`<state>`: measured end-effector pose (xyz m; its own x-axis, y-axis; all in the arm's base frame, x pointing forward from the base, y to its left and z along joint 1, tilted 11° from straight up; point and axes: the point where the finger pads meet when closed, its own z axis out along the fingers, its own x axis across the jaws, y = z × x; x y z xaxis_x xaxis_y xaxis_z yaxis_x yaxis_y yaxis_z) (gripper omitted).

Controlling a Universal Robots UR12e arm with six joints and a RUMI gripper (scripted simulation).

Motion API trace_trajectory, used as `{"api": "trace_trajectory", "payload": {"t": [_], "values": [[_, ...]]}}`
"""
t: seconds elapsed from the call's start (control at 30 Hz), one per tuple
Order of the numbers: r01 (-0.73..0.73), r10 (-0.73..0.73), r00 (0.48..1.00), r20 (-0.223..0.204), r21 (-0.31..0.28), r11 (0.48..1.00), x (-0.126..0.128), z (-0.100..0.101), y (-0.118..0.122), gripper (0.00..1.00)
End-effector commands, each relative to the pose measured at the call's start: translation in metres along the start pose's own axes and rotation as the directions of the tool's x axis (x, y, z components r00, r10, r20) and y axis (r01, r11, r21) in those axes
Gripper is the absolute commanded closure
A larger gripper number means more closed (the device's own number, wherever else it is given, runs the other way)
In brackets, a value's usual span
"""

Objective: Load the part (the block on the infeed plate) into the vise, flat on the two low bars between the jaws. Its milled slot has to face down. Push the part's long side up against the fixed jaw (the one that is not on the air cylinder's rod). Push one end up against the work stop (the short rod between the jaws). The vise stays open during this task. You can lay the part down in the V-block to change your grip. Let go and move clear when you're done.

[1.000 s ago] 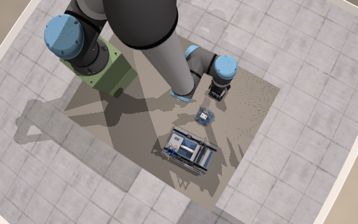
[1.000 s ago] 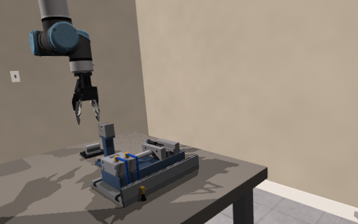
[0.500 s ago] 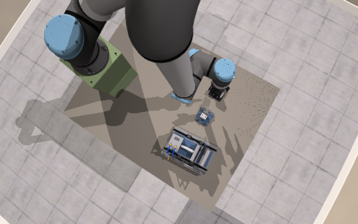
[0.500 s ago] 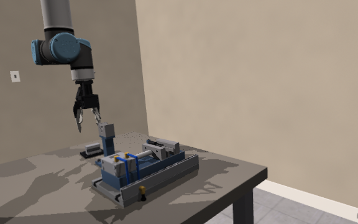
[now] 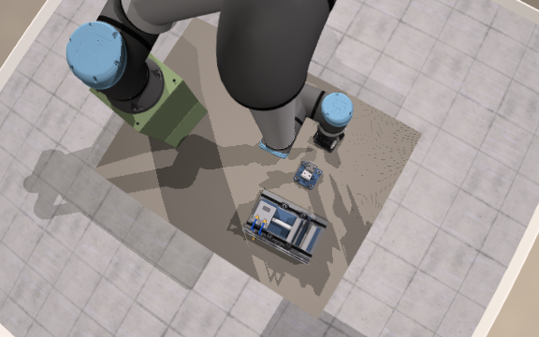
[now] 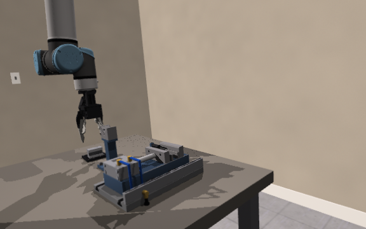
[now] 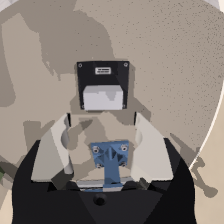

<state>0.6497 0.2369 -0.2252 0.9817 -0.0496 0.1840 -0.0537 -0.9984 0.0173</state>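
The part [image 6: 94, 151] [image 7: 103, 98], a light grey block, lies on the black infeed plate [image 7: 102, 79]. Its top looks plain in the wrist view; I cannot tell where its slot faces. My gripper [image 6: 91, 136] [image 7: 102, 113] is partly open and empty, pointing down above the plate's area, with the part ahead of the fingertips in the wrist view. The V-block [image 5: 307, 174] [image 6: 109, 133] stands on a blue post beside the gripper. The vise is open: its moving jaw [image 6: 158, 154] is on the rod [image 5: 282, 224] [image 6: 147, 158], and the fixed jaw [image 6: 177, 150] stands opposite. The work stop is hard to make out.
The air cylinder block [image 5: 265, 212] [image 6: 121, 169] carries two blue hoses with yellow fittings. A grey side rail [image 6: 167, 182] runs along the vise. The V-block's post and blue foot [image 7: 110, 150] stand between infeed plate and vise. The green robot base [image 5: 171, 108] is across the table.
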Motion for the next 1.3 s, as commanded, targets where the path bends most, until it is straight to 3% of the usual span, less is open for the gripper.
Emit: {"api": "trace_trajectory", "payload": {"t": [0.0,0.7,1.27], "values": [[0.0,0.0,1.0,-0.001,0.0,1.0,0.001,0.011,0.0,0.49],[0.0,0.0,1.0,-0.001,0.0,1.0,0.001,0.043,0.0,0.49],[0.0,0.0,1.0,-0.001,0.0,1.0,0.001,0.056,0.0,0.49]]}}
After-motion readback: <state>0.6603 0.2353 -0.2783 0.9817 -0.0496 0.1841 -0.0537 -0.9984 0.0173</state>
